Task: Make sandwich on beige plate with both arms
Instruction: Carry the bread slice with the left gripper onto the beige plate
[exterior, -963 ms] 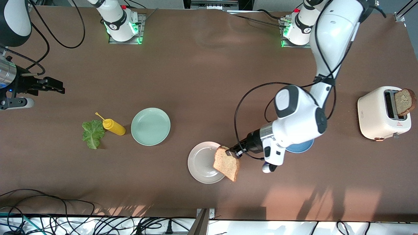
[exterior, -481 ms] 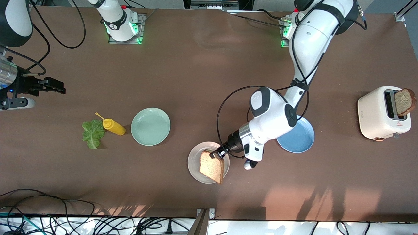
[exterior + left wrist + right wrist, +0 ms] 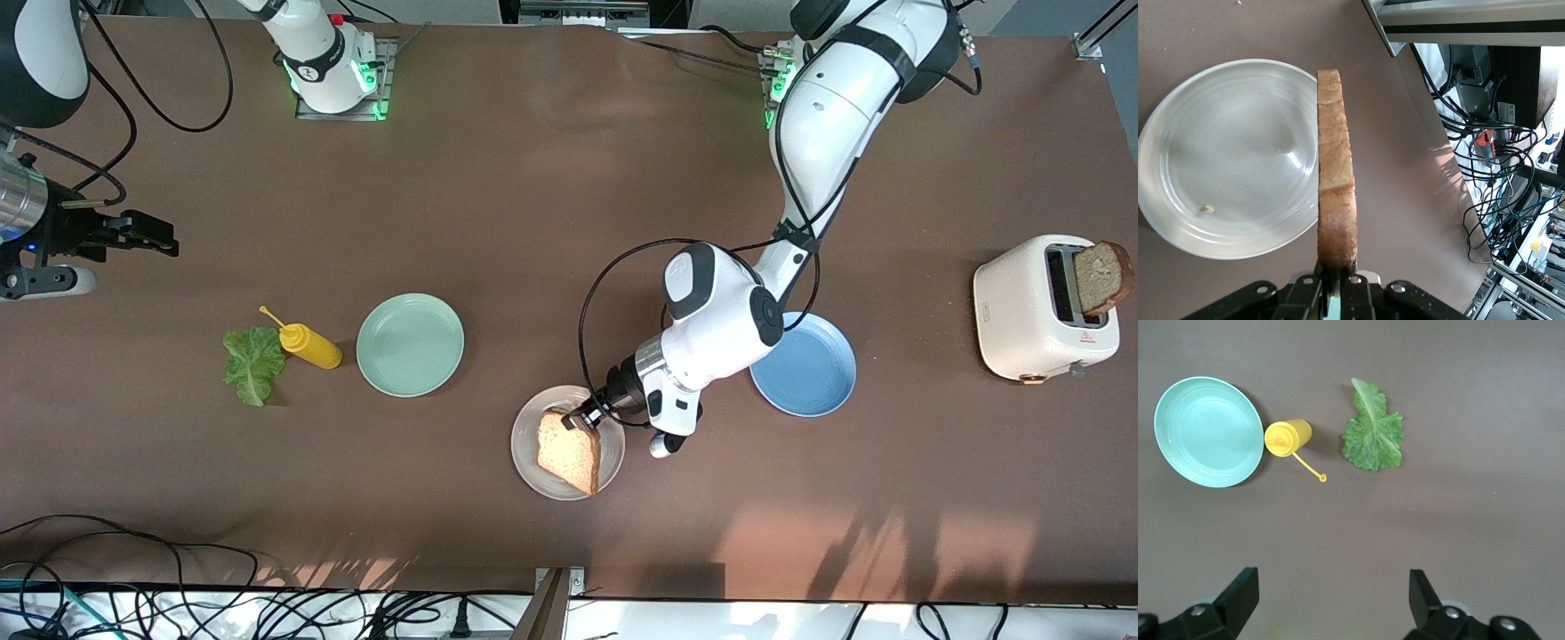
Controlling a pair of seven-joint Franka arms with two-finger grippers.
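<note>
Brown bench (image 3: 498, 222) with two white arms mounted along one edge. Left arm (image 3: 818, 116) reaches to the beige plate (image 3: 524, 444); right arm (image 3: 36, 53) waits at its end of the bench. White toaster (image 3: 1031, 311) at the left arm's end, a second bread slice (image 3: 1102, 276) standing in its slot. Blue plate (image 3: 813, 378) just beside the beige plate; mint-green plate (image 3: 410, 344) toward the right arm's end, then yellow squeeze bottle (image 3: 307, 345) and lettuce leaf (image 3: 252, 364), close together. Left gripper (image 3: 587, 415) over the beige plate, fingers clamped on one edge of a brown bread slice (image 3: 567, 452) held above the plate. Right gripper (image 3: 1331, 597), fingers spread wide and empty, hangs above bare bench near the lettuce.
</note>
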